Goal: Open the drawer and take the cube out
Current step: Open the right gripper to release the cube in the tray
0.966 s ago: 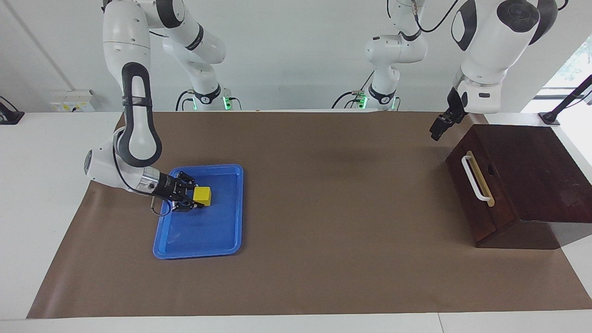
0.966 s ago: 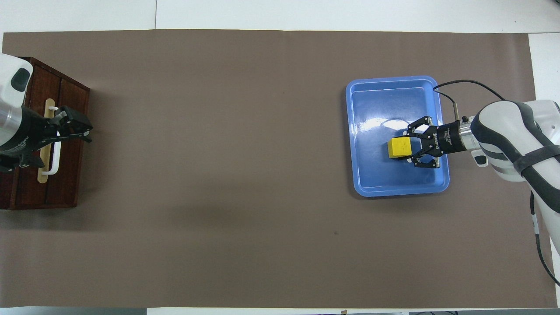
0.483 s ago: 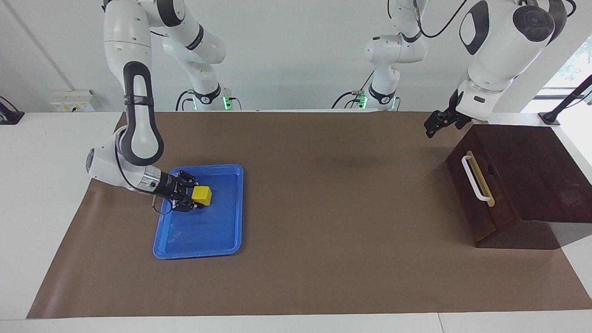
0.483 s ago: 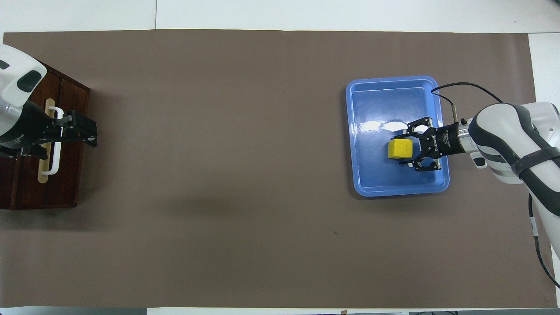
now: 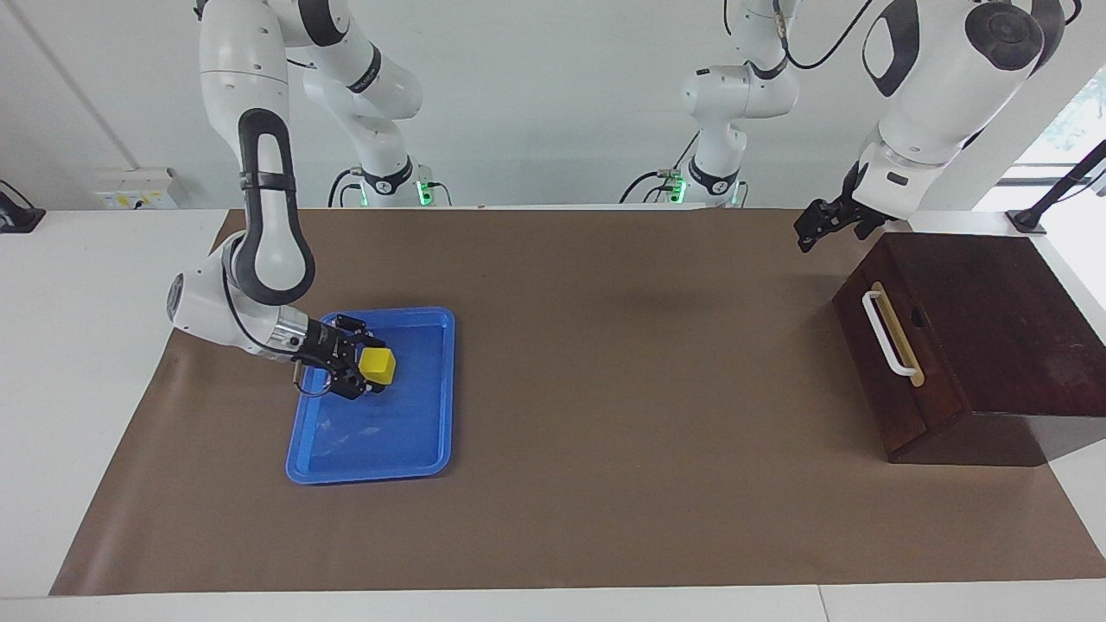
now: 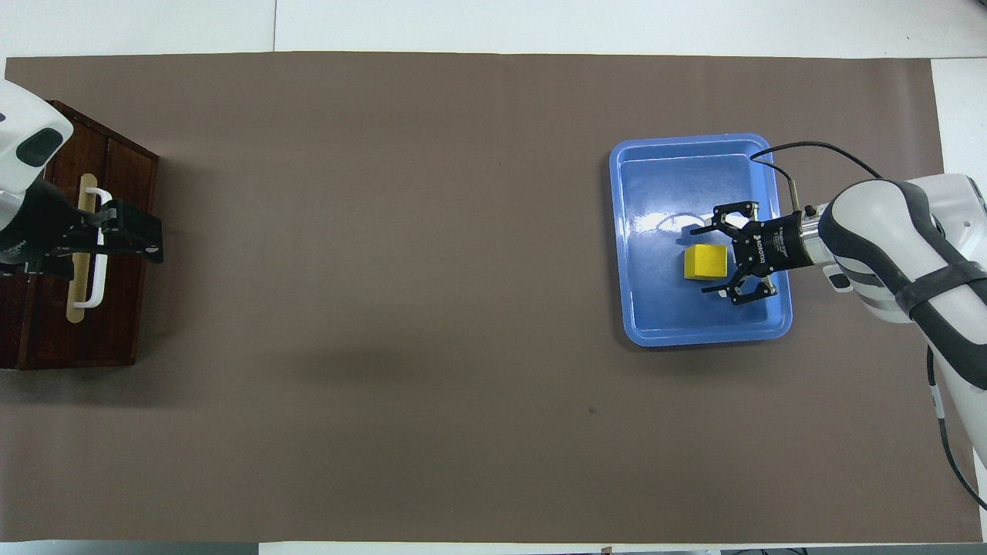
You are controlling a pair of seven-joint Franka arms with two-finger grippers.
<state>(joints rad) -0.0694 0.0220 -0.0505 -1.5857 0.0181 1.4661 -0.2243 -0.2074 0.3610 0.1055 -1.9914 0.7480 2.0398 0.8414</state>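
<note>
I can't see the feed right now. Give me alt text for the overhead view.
A yellow cube lies in a blue tray at the right arm's end, the open right gripper around it without gripping. At the other end, the left gripper hangs over the shut drawer.

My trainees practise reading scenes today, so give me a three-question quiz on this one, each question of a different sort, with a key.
1. True or false: the cube lies in the blue tray.
2. Which gripper is beside the cube: (a) left gripper, (b) right gripper?
3. Fill in: the drawer is ____.

Key: 1 true. 2 b; its fingers are spread on both sides of the cube, apart from it. 3 shut.
</note>
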